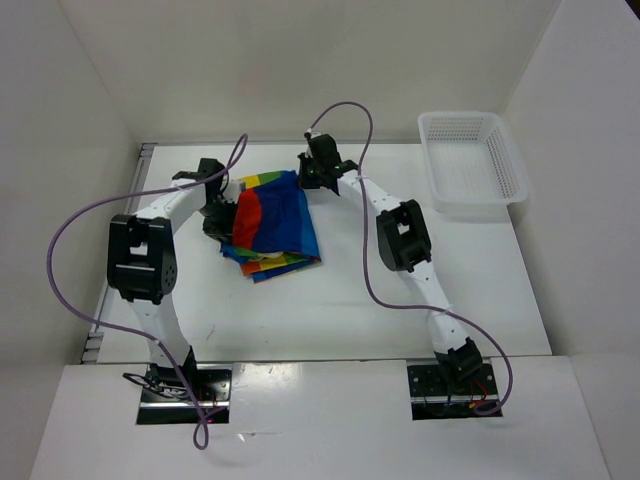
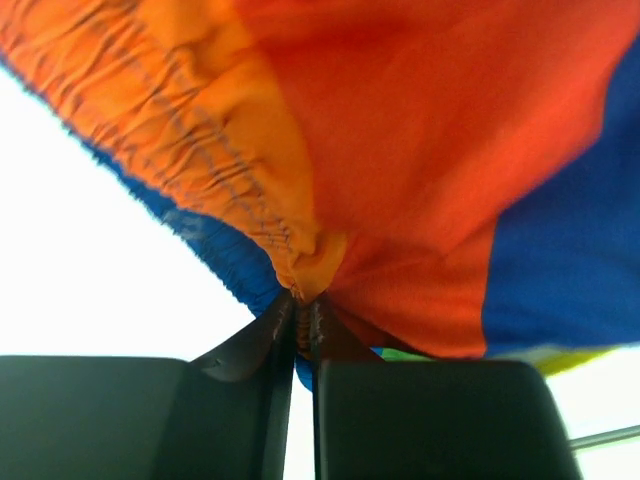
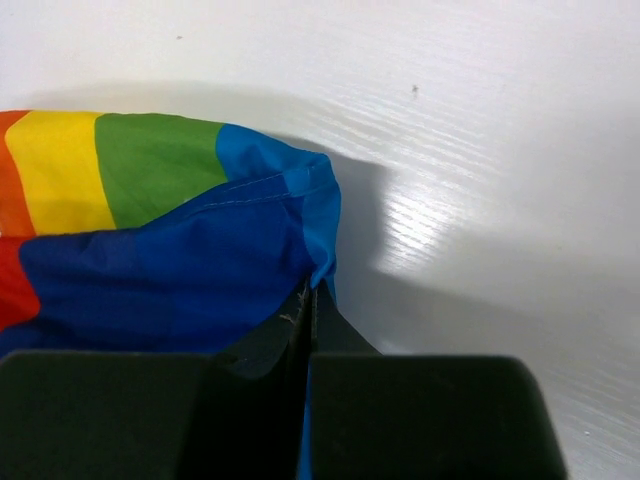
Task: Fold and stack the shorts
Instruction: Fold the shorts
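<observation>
Rainbow shorts [image 1: 270,225] soft, light, limp, likely to sag; left gripper [image 2: 300,325] pinched tight on orange waistband; right gripper [image 3: 308,300] clamped on blue corner; edges look like best holds

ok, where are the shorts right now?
In the top view the shorts sit bunched on the far left-centre of the table, pinched between the left gripper and the right gripper, well left of the white basket.

No lettering, label, brand mark or number is legible in any of the three views, whether on the rainbow-striped shorts [image 1: 272,224], the white basket [image 1: 470,165] or the table [image 1: 350,300].
</observation>
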